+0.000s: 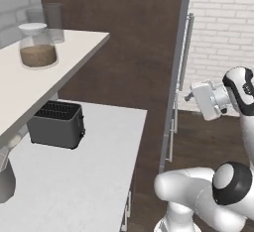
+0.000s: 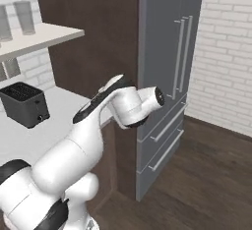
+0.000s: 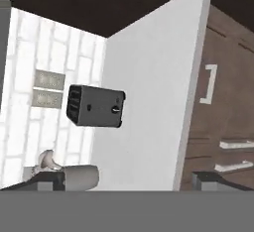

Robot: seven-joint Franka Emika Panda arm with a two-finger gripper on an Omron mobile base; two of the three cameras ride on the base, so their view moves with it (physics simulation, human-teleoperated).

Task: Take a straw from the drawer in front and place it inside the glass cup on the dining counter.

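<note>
Still searching for the drawer: end effector (image 3: 124, 179), tips spread and empty, faces the bench (image 3: 149, 102) with the toaster (image 3: 95, 106); next, reach a cabinet handle (image 3: 211, 84).

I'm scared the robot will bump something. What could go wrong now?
1. The gripper points sideways at the worktop with the toaster; turning carelessly could scrape the white worktop's edge.
2. The black boxy toaster stands on that worktop, so a wide swing might knock it.
</note>
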